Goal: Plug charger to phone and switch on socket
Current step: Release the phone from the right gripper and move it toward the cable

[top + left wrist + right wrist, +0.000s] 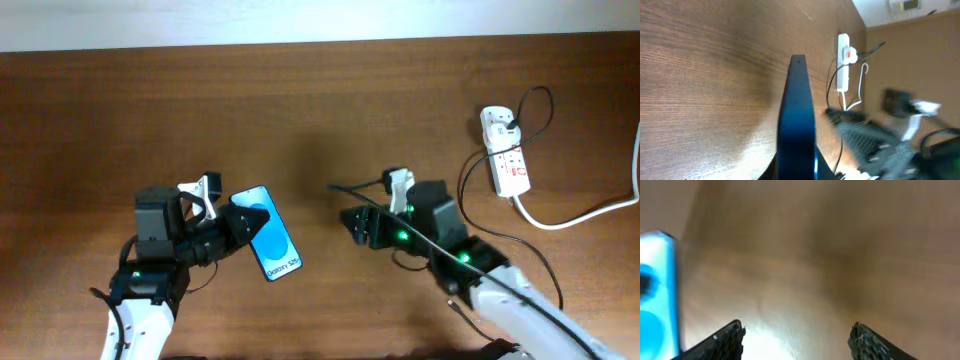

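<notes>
The phone (268, 236), with a blue screen and dark text, is held off the table in my left gripper (238, 228), which is shut on its near end. In the left wrist view the phone (797, 115) shows edge-on between the jaws. The black charger cable (470, 180) loops from its plug head (510, 124) in the white socket (508, 160) down beneath my right arm, and its thin end (335, 188) lies near the right gripper. My right gripper (356, 226) is open and empty (797, 330), to the right of the phone (655, 290).
The socket's thick white cord (580, 212) runs off the right edge of the table. The socket also shows in the left wrist view (842, 65), far across the wooden table (300, 110). My right arm is a blur at the right of that view (890, 145).
</notes>
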